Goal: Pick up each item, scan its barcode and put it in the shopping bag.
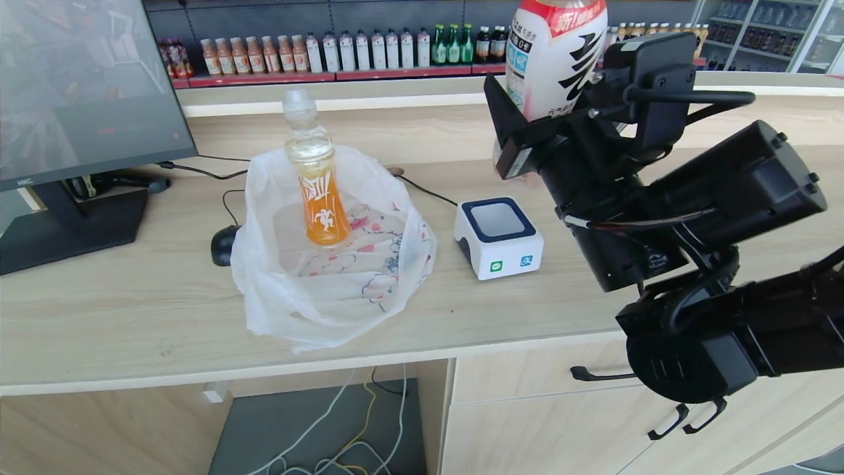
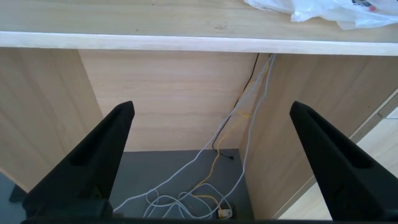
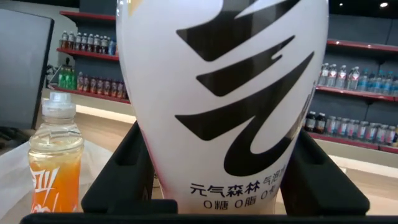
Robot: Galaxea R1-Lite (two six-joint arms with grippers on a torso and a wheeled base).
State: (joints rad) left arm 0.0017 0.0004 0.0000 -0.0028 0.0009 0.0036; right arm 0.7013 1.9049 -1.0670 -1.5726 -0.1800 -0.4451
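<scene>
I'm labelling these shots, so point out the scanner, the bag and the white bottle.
scanner (image 1: 498,221): head view, on its glass top.
bag (image 1: 316,297): head view, on its front wall.
white bottle (image 1: 554,66): head view, on its label.

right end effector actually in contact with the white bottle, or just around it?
Touching. Right wrist view shows both fingers pressed against the sides of the white bottle; head view shows the right end effector holding it above the counter.
</scene>
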